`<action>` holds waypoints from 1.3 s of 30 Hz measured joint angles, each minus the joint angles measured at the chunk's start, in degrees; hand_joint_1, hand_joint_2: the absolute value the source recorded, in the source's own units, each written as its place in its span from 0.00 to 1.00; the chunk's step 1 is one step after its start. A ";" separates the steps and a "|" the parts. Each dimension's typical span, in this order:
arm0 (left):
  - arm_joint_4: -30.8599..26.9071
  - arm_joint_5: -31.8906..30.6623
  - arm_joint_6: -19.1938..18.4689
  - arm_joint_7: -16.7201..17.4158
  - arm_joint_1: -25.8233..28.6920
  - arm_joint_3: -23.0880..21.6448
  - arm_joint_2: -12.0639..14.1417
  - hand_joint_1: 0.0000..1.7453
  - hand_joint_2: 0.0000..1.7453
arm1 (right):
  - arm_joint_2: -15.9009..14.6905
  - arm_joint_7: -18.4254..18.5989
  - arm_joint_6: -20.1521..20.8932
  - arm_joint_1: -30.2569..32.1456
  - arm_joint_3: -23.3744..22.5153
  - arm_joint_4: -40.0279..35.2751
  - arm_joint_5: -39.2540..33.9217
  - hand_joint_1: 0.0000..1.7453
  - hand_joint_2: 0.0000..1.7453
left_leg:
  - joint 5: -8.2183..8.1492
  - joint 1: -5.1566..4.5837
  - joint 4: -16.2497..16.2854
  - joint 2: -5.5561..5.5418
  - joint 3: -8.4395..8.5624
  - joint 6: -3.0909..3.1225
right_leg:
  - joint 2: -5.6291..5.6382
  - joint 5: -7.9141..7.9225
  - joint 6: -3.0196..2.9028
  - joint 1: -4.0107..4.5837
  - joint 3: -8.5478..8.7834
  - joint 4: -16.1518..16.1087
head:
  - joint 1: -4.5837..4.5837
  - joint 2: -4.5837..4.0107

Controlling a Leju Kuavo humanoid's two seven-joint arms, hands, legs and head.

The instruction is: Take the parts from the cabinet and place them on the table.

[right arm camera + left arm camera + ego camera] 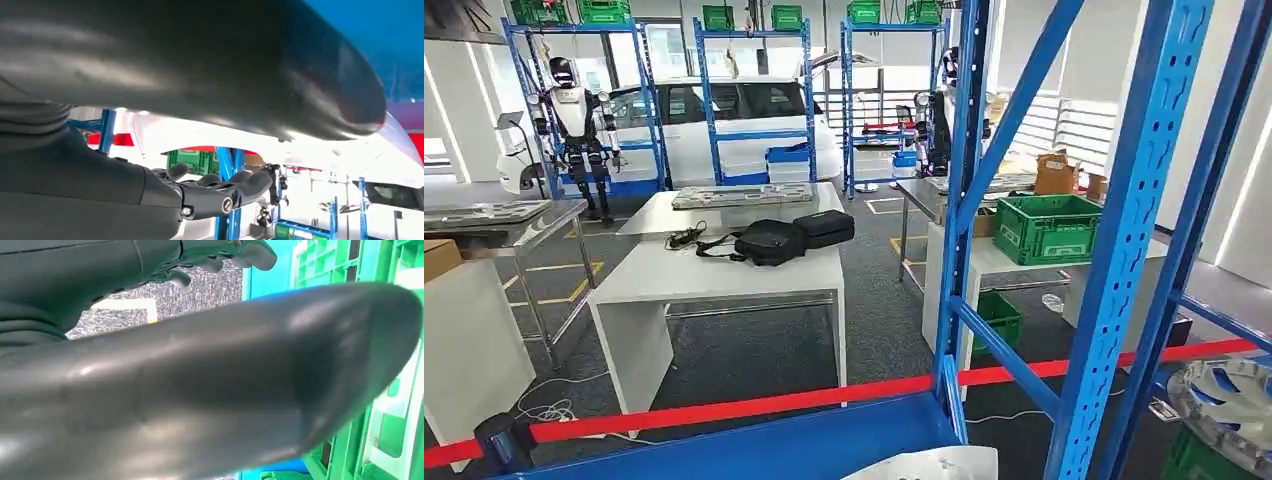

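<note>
Facing blue rack (1124,230), white table (724,270) behind red tape (724,408); each robot hand's grasp unclear.

The rack (1124,215) stands nearest, its uprights and braces crossing the right half of the head view, with its shelf (764,447) low in front. A tape (724,408) runs across just behind the rack. Behind the tape, left of the rack's uprights, stands a table (724,270); on it lie two bags (794,237) side by side, a cable (686,237) to their left, and a tray (741,195) at its far edge. Seen through the rack, a crate (1046,227) sits on a bench (994,262). Far behind the table is a car (724,120), with a robot (576,125) to its left.
</note>
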 joint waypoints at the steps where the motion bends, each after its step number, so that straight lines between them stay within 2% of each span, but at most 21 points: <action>1: 0.00 -0.02 0.00 0.00 0.00 0.00 0.00 0.00 0.00 | 0.00 0.00 0.00 0.00 0.00 0.00 0.00 0.00 0.00 | 0.00 0.00 0.01 0.00 0.00 0.00 | 0.00 0.00 0.00 -0.01 0.00 -0.01 | 0.00 0.00; 2: -0.04 0.00 0.00 0.00 0.01 0.00 0.31 0.00 0.00 | 0.17 0.00 -0.02 -0.02 0.00 0.00 0.02 0.00 0.00 | -0.20 -0.22 0.49 0.02 -0.54 0.74 | -0.08 0.45 0.64 -0.59 0.16 -0.57 | 0.00 0.00; 4: -0.02 0.18 0.00 0.00 -0.03 0.00 0.37 0.00 0.00 | 0.42 -0.02 -0.09 -0.13 0.00 -0.04 0.02 0.00 0.00 | 0.89 -0.20 -1.52 0.12 0.77 1.67 | 0.10 0.91 1.16 -0.27 0.81 -1.67 | -0.15 0.00; 5: 0.00 0.20 0.00 0.00 0.03 0.02 0.37 0.00 0.00 | 0.39 -0.02 -0.13 -0.11 0.00 -0.07 0.02 0.00 0.00 | 1.71 0.57 -2.98 0.32 1.67 1.53 | -0.02 0.56 1.04 -0.24 0.69 -1.32 | 0.02 0.00; 6: 0.00 0.24 0.00 0.00 0.00 0.02 0.37 0.00 0.00 | 0.39 -0.11 -0.18 -0.37 0.00 -0.07 0.09 0.00 0.00 | 2.13 0.45 -3.98 0.37 2.05 1.71 | -0.14 -0.85 1.10 0.06 -0.42 0.70 | 0.04 0.00; 8: -0.02 0.31 0.00 0.00 0.05 0.04 0.37 0.00 0.00 | 0.42 -0.09 -0.17 -0.42 0.02 -0.07 0.11 0.00 0.00 | 2.17 0.49 -3.93 0.55 2.02 1.78 | -0.21 -4.81 1.25 0.11 -4.74 9.53 | 0.09 0.00; 10: -0.02 0.72 -0.02 -0.02 0.23 0.13 0.37 0.00 0.00 | 0.39 -0.09 -0.20 0.09 0.00 -0.04 0.11 0.00 0.00 | 1.84 0.64 -3.55 0.50 1.93 1.60 | -0.22 -6.04 1.53 -0.11 -7.93 15.56 | 0.11 0.00; 12: 0.00 0.81 -0.02 0.00 0.63 0.35 0.37 0.00 0.00 | 0.31 -0.09 -0.18 0.26 0.00 -0.02 0.11 0.00 0.00 | 1.27 1.15 -2.81 0.35 1.97 0.90 | -0.28 -2.27 1.89 -0.51 -5.94 10.79 | 0.15 0.00; 14: 0.00 0.85 -0.02 0.09 0.65 0.37 0.33 0.00 0.00 | 0.33 -0.17 -0.17 0.10 0.00 -0.02 0.20 0.00 0.00 | 0.17 1.82 -1.27 0.27 1.81 -0.18 | -0.55 1.66 2.63 -1.17 -1.19 0.82 | 0.20 0.00; 15: -0.13 0.85 -0.02 0.31 0.54 0.37 0.70 0.00 0.00 | 0.35 -0.15 -0.17 0.05 0.00 0.00 0.20 0.00 0.00 | -0.40 1.27 -0.51 0.11 0.97 -0.96 | -0.08 0.17 2.51 -0.65 -0.82 1.08 | 0.31 0.00; 16: -0.04 0.85 -0.09 0.70 0.38 0.37 0.59 0.00 0.00 | 0.50 -0.11 -0.15 0.03 0.00 0.00 0.17 0.00 0.00 | -0.64 1.39 0.17 0.10 0.80 -1.27 | 0.29 0.17 1.02 -0.62 -1.24 1.46 | 0.26 0.00; 20: 0.00 0.85 -0.09 1.64 0.08 0.37 0.52 0.00 0.00 | 0.46 0.00 -0.17 0.06 0.00 0.00 0.11 0.00 0.00 | -0.89 1.74 0.06 0.20 0.50 -1.99 | 0.26 0.08 -0.85 -0.57 -1.78 1.86 | -0.09 0.00; 23: 0.00 0.83 -0.13 1.94 -0.18 0.37 0.57 0.00 0.00 | 0.46 0.00 -0.26 -0.09 0.00 0.00 0.09 0.00 0.00 | -7.07 1.27 11.29 0.33 -4.35 -1.62 | 0.10 0.32 -1.53 -0.30 -1.97 1.83 | -0.20 0.00; 25: 0.00 0.83 -0.13 2.14 -0.12 0.39 0.63 0.00 0.00 | 0.46 -0.02 -0.24 0.02 0.02 0.00 0.02 0.00 0.00 | -9.63 1.01 18.97 0.33 -8.04 -1.33 | 0.02 0.52 -1.82 0.08 -2.27 1.83 | -0.22 0.00; 27: 0.00 0.81 -0.15 2.16 -0.10 0.37 0.61 0.00 0.00 | 0.46 -0.02 -0.24 0.02 0.00 0.00 -0.02 0.00 0.00 | -7.06 0.78 16.65 0.33 -6.98 -0.74 | 0.02 0.73 -1.98 0.25 -2.43 1.83 | -0.24 0.00; 29: -0.02 0.77 -0.15 2.14 -0.18 0.39 0.68 0.00 0.00 | 0.46 -0.02 -0.24 -0.04 0.00 0.00 -0.07 0.00 0.00 | -2.44 0.58 7.75 0.33 -2.39 -0.08 | 0.03 0.99 -1.78 0.27 -2.43 1.83 | -0.24 0.00; 30: -0.02 0.77 -0.15 2.14 -0.33 0.37 0.72 0.00 0.00 | 0.46 -0.02 -0.26 -0.13 0.00 0.00 -0.07 0.00 0.00 | -1.55 0.52 2.23 0.32 0.19 0.03 | 0.03 1.24 -1.42 0.25 -2.45 1.83 | -0.24 0.00; 32: 0.00 0.77 -0.18 2.16 -0.54 0.37 0.68 0.00 0.00 | 0.46 -0.02 -0.26 -0.20 0.00 0.00 -0.09 0.00 0.00 | -1.37 0.04 1.61 0.17 -0.16 0.04 | 0.07 1.81 -0.57 0.57 -2.69 1.59 | -0.15 0.00; 35: 0.00 0.77 -0.17 2.23 -0.48 0.37 0.68 0.00 0.00 | 0.46 -0.07 -0.24 -0.16 0.00 0.00 -0.07 0.00 0.00 | -0.07 0.10 1.22 0.13 -0.74 1.38 | 0.09 2.85 0.68 0.34 -2.81 0.77 | -0.13 0.00; 36: 0.00 0.77 -0.18 2.21 -0.50 0.37 0.68 0.00 0.00 | 0.46 -0.04 -0.24 -0.17 0.00 0.00 -0.07 0.00 0.00 | 0.42 0.12 1.21 0.23 -0.80 1.80 | -0.08 1.28 0.85 0.28 -3.33 1.78 | -0.05 0.00; 39: -0.02 0.77 -0.20 2.10 -0.39 0.37 0.68 0.00 0.00 | 0.46 -0.04 -0.22 -0.13 0.00 0.00 -0.04 0.00 0.00 | 1.23 -0.14 1.29 0.36 -2.07 2.57 | -0.23 -5.87 1.15 0.38 -6.96 11.76 | 0.11 0.00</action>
